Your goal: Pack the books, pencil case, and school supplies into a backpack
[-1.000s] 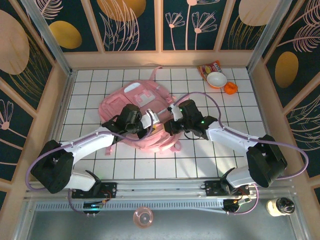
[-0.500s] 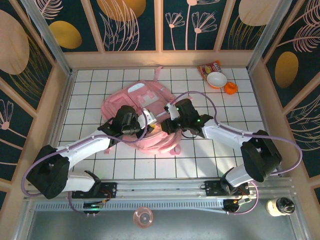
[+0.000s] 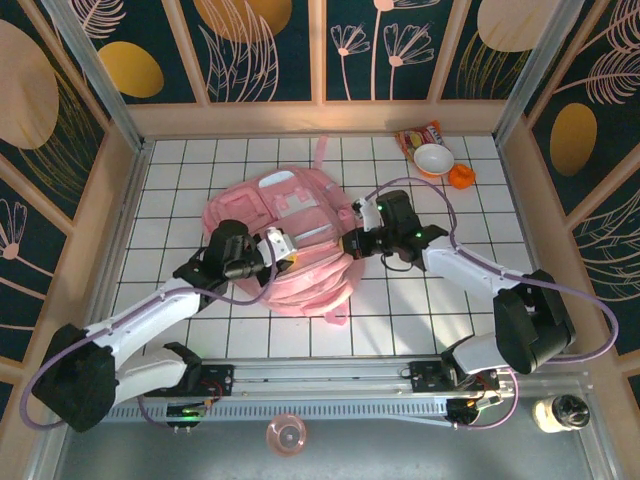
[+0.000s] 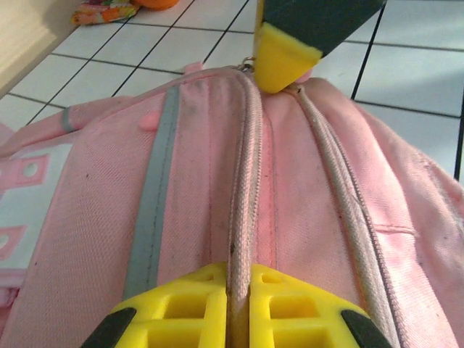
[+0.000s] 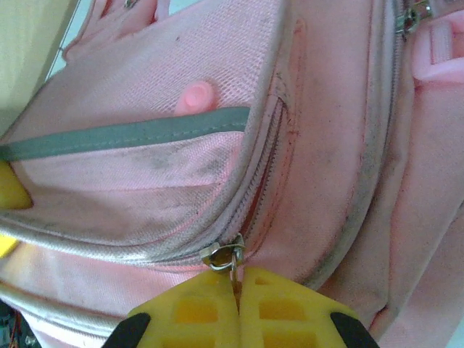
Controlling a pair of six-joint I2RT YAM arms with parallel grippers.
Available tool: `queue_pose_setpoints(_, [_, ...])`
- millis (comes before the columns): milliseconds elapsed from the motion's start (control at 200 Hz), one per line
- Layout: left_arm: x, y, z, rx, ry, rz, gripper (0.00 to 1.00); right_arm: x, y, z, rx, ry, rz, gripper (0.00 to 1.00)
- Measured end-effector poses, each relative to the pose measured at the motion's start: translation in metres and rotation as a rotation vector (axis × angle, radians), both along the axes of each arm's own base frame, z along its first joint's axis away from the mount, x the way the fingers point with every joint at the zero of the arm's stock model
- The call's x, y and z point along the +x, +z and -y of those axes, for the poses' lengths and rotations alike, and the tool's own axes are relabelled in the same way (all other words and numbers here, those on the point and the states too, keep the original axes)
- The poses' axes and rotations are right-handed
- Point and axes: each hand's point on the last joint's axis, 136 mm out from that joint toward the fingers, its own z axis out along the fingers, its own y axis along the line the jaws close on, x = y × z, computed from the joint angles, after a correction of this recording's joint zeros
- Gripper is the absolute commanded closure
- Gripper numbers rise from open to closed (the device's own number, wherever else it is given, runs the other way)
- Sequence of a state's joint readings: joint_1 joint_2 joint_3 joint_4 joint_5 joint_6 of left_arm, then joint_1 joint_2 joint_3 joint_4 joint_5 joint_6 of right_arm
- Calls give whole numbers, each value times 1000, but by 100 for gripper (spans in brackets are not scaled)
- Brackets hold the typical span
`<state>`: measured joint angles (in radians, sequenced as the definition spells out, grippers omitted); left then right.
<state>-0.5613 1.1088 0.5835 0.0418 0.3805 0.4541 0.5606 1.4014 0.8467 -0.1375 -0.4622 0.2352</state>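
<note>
Pink backpack (image 3: 300, 215) lying flat at the centre of the tiled table (image 3: 400, 310). On its near-left part, the left gripper (image 4: 238, 279), fingers closed, pinches the zipper seam (image 4: 245, 181). On its right side, the right gripper (image 5: 238, 279), fingers closed, grips the zipper pull (image 5: 225, 255).
</note>
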Motion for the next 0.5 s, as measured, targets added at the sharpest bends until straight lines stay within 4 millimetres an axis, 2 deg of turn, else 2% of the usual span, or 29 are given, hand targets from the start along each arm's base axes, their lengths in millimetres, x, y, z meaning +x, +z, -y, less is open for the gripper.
queue_pose_setpoints(75, [2,-3,-15,44,43,13,64,-10,0,-12,-3,24,1,100])
queue_pose_setpoints(160, [9,-3,-33,86,121,29,35,-23,0,-27,6,53,-2,100])
queue_pose_setpoints(205, [12,-3,-39,100,148,35,26,-32,0,-36,15,68,-11,100])
queue_pose_setpoints(300, [13,-2,-42,98,161,13,21,-48,-1,-50,29,94,-29,100])
queue_pose_setpoints(420, [7,10,-23,36,68,-15,24,-57,2,-60,46,111,-36,100])
queue_pose_setpoints(500, [3,10,-10,26,14,-34,23,-59,2,-62,50,114,-38,100])
